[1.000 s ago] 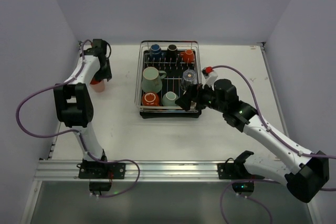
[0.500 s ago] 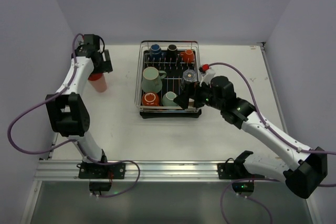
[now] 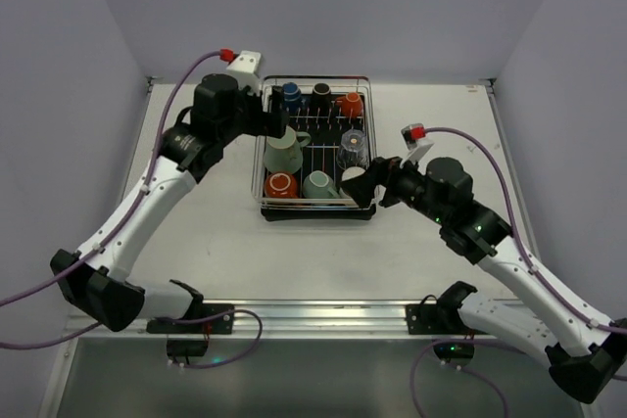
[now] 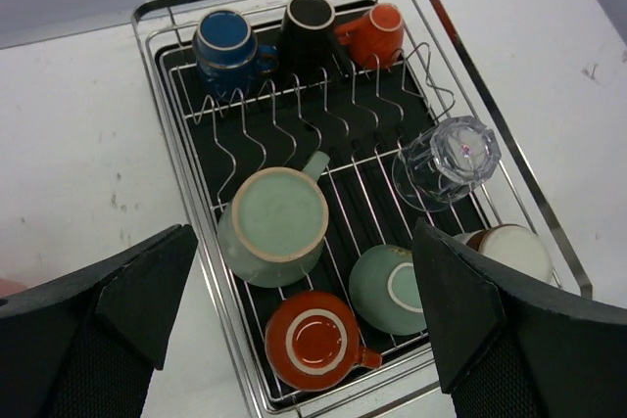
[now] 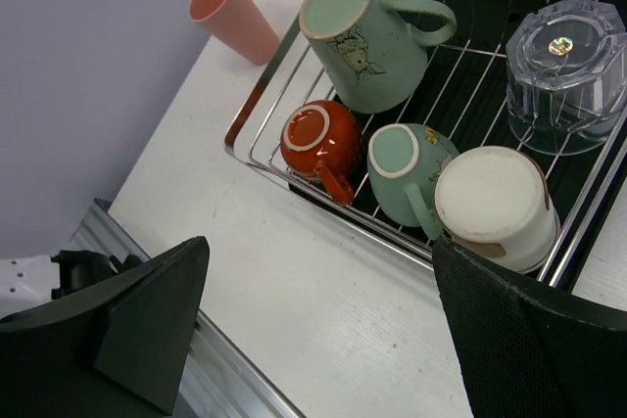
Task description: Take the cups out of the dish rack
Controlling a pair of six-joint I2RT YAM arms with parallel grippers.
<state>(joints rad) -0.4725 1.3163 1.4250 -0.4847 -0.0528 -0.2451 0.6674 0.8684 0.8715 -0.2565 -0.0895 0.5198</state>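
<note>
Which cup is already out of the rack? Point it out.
The salmon-pink cup: it alone stands on the table beside the dish rack; every other cup sits inside.

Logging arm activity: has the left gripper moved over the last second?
Yes. The left gripper has swung right, from well left of the dish rack to above its left edge.

A white, faintly scuffed worktop [image 4: 88,144] is spread beneath the left end effector [image 4: 304,230]; pale lavender walls [image 3: 323,7] are seen beyond it, evenly lit.
</note>
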